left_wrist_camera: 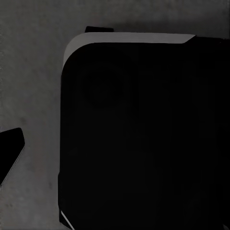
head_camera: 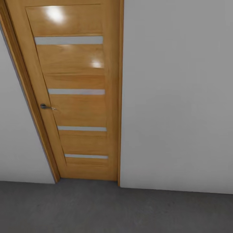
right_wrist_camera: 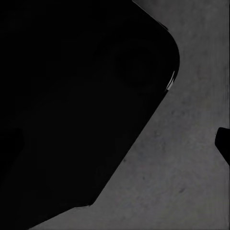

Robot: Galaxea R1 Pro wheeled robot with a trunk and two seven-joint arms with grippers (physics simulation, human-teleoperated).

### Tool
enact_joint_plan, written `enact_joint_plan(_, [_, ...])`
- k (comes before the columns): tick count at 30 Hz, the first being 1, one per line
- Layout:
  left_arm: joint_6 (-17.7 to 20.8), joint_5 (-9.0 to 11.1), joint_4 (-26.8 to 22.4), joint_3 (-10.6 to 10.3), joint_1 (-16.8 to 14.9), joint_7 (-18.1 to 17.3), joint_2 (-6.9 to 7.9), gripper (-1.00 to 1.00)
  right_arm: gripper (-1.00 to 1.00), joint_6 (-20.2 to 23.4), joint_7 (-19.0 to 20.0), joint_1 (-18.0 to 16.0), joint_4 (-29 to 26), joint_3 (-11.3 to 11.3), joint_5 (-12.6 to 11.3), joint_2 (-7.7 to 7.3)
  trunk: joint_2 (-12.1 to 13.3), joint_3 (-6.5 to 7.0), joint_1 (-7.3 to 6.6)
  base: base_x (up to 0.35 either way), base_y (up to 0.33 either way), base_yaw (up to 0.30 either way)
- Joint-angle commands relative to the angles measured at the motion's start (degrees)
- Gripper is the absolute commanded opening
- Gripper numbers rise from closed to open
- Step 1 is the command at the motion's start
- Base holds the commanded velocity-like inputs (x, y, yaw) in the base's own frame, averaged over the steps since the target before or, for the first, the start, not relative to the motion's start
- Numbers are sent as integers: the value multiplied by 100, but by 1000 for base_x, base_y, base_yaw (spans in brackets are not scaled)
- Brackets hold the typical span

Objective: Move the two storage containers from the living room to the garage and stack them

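Close in, saw dark grey concrete floor (left_wrist_camera: 33, 96) under both wrist cameras, with the black rounded robot base (left_wrist_camera: 143, 134) looming beside it and only a dark fingertip (left_wrist_camera: 9, 153) of the left gripper and another (right_wrist_camera: 224, 143) of the right one at the edges, so could not tell whether either gripper was open or closed. Farther off, faced a closed wooden door (head_camera: 77, 97) with a metal handle (head_camera: 45, 106) set in a pale wall (head_camera: 178, 97). Found neither orange bin anywhere, so could not judge which way they lay from the grippers, their long axis, or which arm was nearer.
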Motion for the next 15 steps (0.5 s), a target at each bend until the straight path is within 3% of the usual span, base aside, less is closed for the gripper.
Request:
enact_joint_plan(1, [-14,42,0,4,-1,-6,-1,100,100,-20,1,-1,1,7,6,-1,-2,-4,3,321,0,0])
enact_joint_plan(15, [-14,42,0,4,-1,-6,-1,100,100,-20,1,-1,1,15,-6,7,-2,-4,3,307,0,0])
